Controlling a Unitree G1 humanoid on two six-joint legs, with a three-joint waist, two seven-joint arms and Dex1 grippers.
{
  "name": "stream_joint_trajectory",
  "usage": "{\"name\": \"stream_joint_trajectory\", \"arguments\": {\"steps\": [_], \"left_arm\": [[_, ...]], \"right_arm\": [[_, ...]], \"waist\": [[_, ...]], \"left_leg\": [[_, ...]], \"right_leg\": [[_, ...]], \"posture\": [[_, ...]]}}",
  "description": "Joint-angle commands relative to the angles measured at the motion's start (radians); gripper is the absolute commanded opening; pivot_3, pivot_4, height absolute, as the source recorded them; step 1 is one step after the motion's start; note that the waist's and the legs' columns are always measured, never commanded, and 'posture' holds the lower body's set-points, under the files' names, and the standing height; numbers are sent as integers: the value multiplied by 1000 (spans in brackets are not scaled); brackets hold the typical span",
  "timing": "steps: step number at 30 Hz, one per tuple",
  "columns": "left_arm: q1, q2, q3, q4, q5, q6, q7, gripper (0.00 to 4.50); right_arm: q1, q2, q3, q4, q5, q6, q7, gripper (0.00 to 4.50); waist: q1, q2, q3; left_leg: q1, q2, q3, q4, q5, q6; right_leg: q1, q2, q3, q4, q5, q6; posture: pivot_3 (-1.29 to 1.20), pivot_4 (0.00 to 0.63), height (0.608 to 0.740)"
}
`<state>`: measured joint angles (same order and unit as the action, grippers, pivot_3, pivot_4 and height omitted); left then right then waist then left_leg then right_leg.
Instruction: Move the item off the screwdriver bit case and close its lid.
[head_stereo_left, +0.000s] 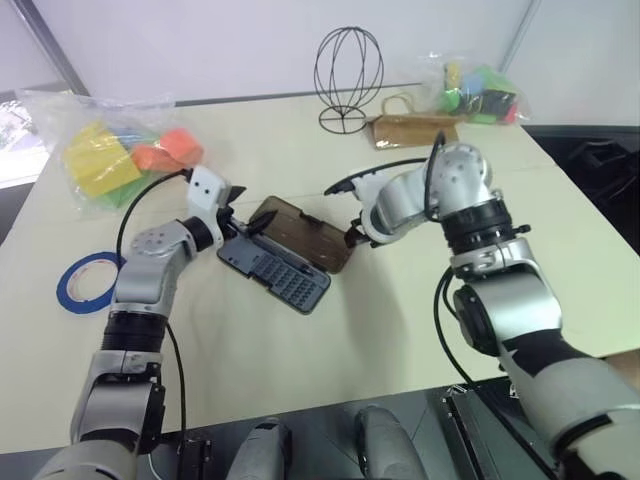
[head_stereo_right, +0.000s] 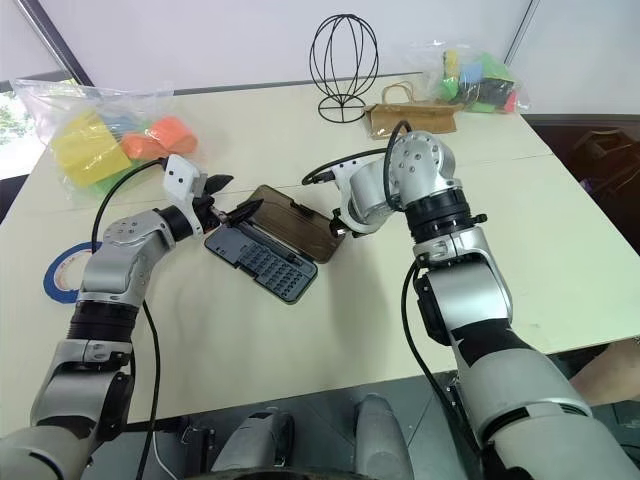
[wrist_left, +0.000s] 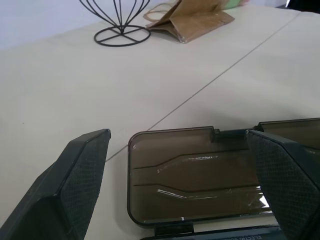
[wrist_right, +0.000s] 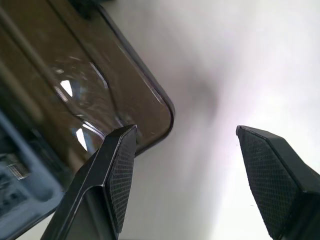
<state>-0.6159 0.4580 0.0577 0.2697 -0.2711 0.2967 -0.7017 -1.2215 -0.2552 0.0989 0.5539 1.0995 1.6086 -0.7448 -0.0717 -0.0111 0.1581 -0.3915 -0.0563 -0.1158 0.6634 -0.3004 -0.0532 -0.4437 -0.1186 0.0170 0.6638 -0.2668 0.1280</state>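
The tape ring is already set on the worktop, well left of the case, so lid closing is judged the step in hand. The case's long axis is laid diagonally, near-right to far-left. The lid, flat open on the far side, is flanked by the open, empty left fingers and right fingers; lifting its far edge is called for next.

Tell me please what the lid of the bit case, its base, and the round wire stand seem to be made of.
The lid: probably translucent smoky-brown plastic, glossy; light glints on it and the table shows through. The base: apparently dark grey matte plastic, with moulded rows holding small bits. The wire stand: likely thin black metal wire, bent into an open globe on a ring foot; painted or coated, I cannot tell.
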Motion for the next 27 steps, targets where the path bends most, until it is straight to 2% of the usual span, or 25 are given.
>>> {"name": "stream_joint_trajectory", "arguments": {"steps": [1,14,23,26,27], "left_arm": [[4,5,24,-39,-9,-6,8,4500],[34,14,38,-83,-16,11,27,4500],[33,20,47,-81,-14,13,31,4500],[34,22,48,-83,-14,13,31,4500],[34,22,48,-84,-14,13,32,4500]], "right_arm": [[0,16,-28,-38,-78,6,39,3266],[39,69,-29,-77,-320,6,208,3266],[49,90,-19,-90,-419,6,304,3266],[51,93,-12,-96,-441,6,333,2457],[52,93,-9,-99,-448,6,343,1935]], "waist": [[0,0,0],[0,0,0],[0,0,0],[0,0,0],[1,0,0]], "left_leg": [[0,0,0,0,0,0],[0,0,0,0,0,0],[0,0,-1,0,0,0],[0,0,-1,0,0,0],[0,0,-1,0,0,0]], "right_leg": [[0,0,0,0,0,0],[0,0,0,0,0,0],[0,0,0,0,0,0],[0,0,0,0,0,0],[0,0,0,0,0,0]], "posture": [[0,150,740],[0,150,740],[0,150,740],[0,150,740],[0,150,740]]}}
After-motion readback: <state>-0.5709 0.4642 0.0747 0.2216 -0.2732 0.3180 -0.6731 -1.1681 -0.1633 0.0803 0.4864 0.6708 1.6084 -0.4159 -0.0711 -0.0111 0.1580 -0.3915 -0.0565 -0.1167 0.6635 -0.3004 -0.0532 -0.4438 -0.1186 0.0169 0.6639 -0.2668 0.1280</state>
